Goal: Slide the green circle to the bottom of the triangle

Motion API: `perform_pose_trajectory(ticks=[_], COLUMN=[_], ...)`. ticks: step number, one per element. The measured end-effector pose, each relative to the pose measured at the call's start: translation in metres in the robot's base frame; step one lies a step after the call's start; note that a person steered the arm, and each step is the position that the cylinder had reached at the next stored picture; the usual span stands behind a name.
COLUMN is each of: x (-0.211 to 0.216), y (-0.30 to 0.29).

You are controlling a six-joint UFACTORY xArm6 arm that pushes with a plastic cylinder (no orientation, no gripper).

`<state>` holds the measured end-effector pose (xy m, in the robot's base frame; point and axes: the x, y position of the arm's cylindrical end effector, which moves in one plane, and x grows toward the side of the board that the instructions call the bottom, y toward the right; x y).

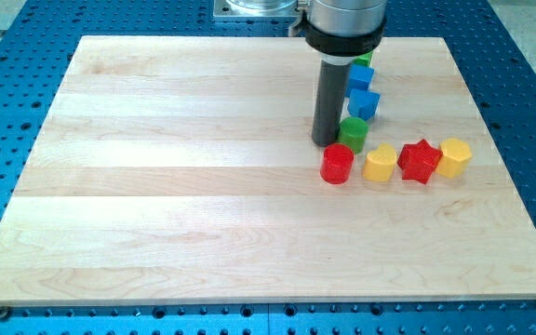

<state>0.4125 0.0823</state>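
The green circle (353, 133) is a short green cylinder right of the board's middle. My tip (325, 141) stands just to its left, touching or nearly touching it. Above the green circle sit two blue blocks: one (363, 103) directly above it, and another (360, 77) higher up, partly behind the rod; I cannot tell which is the triangle. A second green block (366, 60) shows only as a sliver at the top, mostly hidden by the arm.
Below the green circle a row runs from left to right: a red cylinder (337, 164), a yellow heart-like block (380, 163), a red star (419, 160), a yellow hexagon (454, 156). The wooden board (156, 186) lies on a blue perforated table.
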Motion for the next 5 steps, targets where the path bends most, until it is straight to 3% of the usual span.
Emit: perform_pose_trajectory(ticks=[3,4,5], x=[-0.005,-0.026,-0.077], y=[0.027,-0.026,-0.035])
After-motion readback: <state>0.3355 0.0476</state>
